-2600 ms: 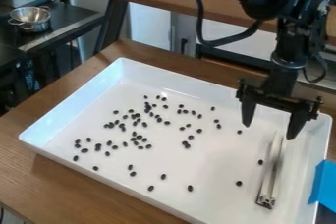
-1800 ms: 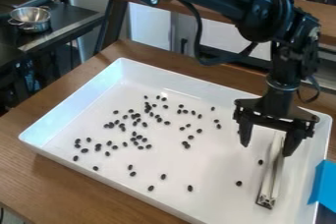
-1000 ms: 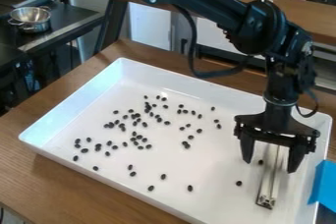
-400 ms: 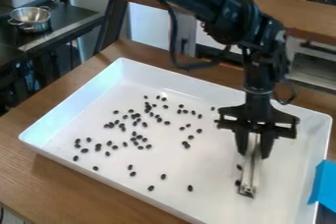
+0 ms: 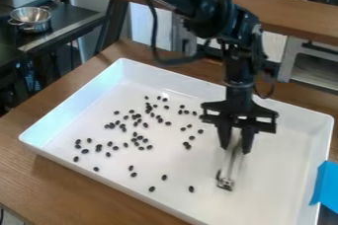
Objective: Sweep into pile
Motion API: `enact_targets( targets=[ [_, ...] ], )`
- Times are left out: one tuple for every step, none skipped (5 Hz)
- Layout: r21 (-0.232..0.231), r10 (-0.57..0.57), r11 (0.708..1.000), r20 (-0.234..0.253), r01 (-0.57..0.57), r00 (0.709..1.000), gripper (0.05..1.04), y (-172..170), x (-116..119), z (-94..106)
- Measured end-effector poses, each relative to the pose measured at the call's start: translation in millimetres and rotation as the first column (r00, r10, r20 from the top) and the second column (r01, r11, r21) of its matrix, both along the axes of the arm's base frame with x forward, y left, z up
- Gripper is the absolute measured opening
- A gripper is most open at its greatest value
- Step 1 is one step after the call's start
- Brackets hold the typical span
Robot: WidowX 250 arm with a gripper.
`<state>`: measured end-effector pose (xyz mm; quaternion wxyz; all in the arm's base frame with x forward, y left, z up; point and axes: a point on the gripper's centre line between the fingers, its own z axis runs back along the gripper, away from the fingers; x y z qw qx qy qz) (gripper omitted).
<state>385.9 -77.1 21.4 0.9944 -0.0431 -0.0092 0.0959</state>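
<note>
My gripper hangs down over the white tray, its jaws clenched on the upper end of a long, narrow tool. From my jaws the tool runs down toward the tray's near side, its silvery end just below them in the view.

The small dark beans lie loose on the tray floor, nearly all to the view's left of my jaws. Many sit in a loose, broken spread; a few lie close together between that spread and my jaws, and some single ones lie lower, toward the near rim.

The tray rests on a wooden surface beneath me. Right of my jaws, something blue is at the tray's edge. Well apart, to the upper left, a metal bowl with handles sits on a dark counter.
</note>
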Motion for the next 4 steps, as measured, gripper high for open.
enact_targets(
  targets=[
    [0.015,0.001,1.000,-0.006,-0.001,1.000,0.375,26,0,-2.0],
    [0.044,0.012,0.999,0.000,-0.012,1.000,0.375,57,-2,-2.1],
    [0.066,0.015,0.998,0.000,-0.015,1.000,0.375,87,-3,-3.8],
    [0.093,0.016,0.995,0.026,-0.019,1.000,0.375,122,-5,-3.7]
  ],
)
